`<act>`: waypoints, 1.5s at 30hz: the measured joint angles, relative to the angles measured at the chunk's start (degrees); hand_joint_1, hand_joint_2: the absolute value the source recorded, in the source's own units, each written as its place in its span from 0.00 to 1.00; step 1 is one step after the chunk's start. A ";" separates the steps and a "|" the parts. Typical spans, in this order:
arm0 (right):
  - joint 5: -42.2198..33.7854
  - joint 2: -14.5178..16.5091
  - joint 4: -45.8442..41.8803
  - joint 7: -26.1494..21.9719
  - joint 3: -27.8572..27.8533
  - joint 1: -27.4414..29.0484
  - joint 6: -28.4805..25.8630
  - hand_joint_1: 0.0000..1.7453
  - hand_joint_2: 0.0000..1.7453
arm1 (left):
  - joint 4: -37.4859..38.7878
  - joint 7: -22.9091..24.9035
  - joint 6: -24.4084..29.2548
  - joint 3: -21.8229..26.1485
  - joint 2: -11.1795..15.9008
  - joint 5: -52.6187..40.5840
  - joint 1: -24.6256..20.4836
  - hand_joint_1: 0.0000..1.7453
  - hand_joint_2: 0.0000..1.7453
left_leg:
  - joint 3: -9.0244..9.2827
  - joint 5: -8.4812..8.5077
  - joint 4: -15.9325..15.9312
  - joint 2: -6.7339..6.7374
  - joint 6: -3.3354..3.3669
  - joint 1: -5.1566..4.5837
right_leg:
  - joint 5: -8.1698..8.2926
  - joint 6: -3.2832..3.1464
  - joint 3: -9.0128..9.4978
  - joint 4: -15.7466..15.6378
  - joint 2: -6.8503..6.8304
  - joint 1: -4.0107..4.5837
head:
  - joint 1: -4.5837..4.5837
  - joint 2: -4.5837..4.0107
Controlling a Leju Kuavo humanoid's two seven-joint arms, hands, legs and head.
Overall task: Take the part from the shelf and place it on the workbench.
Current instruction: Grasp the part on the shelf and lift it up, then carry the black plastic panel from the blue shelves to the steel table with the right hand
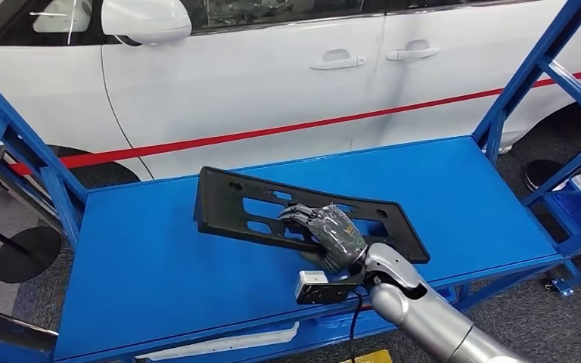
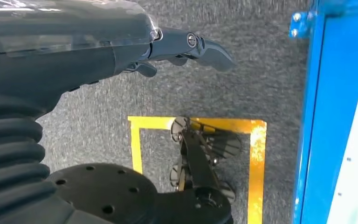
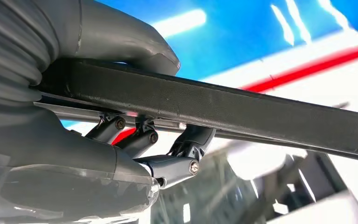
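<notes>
The right hand (image 1: 331,236) is gripping the black plate (image 1: 302,212) along its near edge, thumb opposing the fingers, over the middle of the blue bench (image 1: 159,265). It should be lowering it flat before letting go. The left hand (image 2: 121,42) is hanging empty, fingers loosely apart.

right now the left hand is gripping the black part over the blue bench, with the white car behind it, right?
Not quite: the right hand grips the black part, as the head view shows. The rest holds: it is over the blue bench, with the white car behind.
</notes>
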 joint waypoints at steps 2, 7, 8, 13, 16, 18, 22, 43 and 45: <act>0.38 1.46 -2.67 -0.11 -2.56 2.34 -0.11 1.00 1.00 | 0.00 0.41 0.29 -0.02 -0.28 -0.61 -0.11 0.00 1.00 | -0.19 0.31 -0.11 0.17 0.56 -0.14 | -3.97 0.18 -2.84 6.49 -0.04 -0.02 | 0.02 0.00; 0.80 3.89 -6.10 -0.05 -6.11 5.40 -0.26 1.00 1.00 | 0.00 1.08 0.68 -0.05 -0.73 -1.20 -0.06 0.00 1.00 | -0.53 0.53 -0.10 0.21 0.94 -1.16 | -4.24 -0.92 -4.40 10.88 -0.03 0.46 | 0.02 0.00; 0.80 4.26 -6.68 -0.12 -6.77 5.72 -0.40 1.00 1.00 | 0.02 1.11 0.69 -0.06 -0.90 -1.21 -0.06 0.00 1.00 | -0.47 0.54 -0.10 0.22 0.95 -1.28 | -2.40 -1.73 -2.08 6.46 -0.04 0.85 | 0.02 0.00; 0.22 6.58 -10.11 -1.30 -10.71 8.62 -1.97 1.00 1.00 | 0.04 1.83 0.98 -0.08 -1.51 -1.56 -0.19 0.00 1.00 | -0.40 0.50 -0.26 0.27 0.18 -1.65 | 0.46 -3.37 2.12 -2.45 -0.17 1.77 | 0.11 0.00; -0.27 7.71 -11.29 -1.33 -12.09 9.60 -2.16 1.00 1.00 | 0.04 2.01 1.05 -0.10 -1.51 -1.70 -0.17 0.00 1.00 | -1.78 -1.83 2.88 0.19 -0.81 -1.88 | 1.54 -3.24 2.73 -4.09 -0.21 0.89 | -0.07 0.00; -0.40 8.24 -11.62 -1.35 -12.54 10.18 -2.13 1.00 1.00 | 0.04 2.02 1.07 -0.11 -1.51 -1.73 -0.12 0.00 1.00 | -4.88 -5.54 9.75 0.16 -1.66 -1.36 | 1.74 -3.32 2.68 -4.36 -0.29 0.74 | -0.24 0.00; -3.70 8.97 -12.33 -3.42 -13.98 11.23 -1.14 1.00 1.00 | 0.04 2.47 1.39 -0.15 -1.51 -1.89 0.07 0.00 1.00 | -5.34 -4.17 11.47 0.25 -3.27 0.08 | 1.47 -2.90 2.58 -3.83 -0.20 0.26 | -0.24 0.00; -37.85 14.57 -19.26 -10.64 -24.80 15.60 26.65 1.00 1.00 | 0.07 6.30 2.60 -2.89 -3.07 -4.75 -0.43 0.00 1.00 | -1.04 0.19 -0.02 -0.34 -1.28 -0.56 | 0.47 -0.72 0.19 -1.19 0.24 -0.18 | -0.25 0.00; -38.98 14.63 -19.07 -10.83 -25.00 15.53 27.65 1.00 1.00 | 0.07 6.27 2.60 -2.89 -3.18 -4.75 -0.42 0.00 1.00 | -1.34 -0.47 0.60 -0.26 -1.86 -0.46 | 0.61 -1.48 0.23 -1.46 0.13 -0.32 | -0.26 0.00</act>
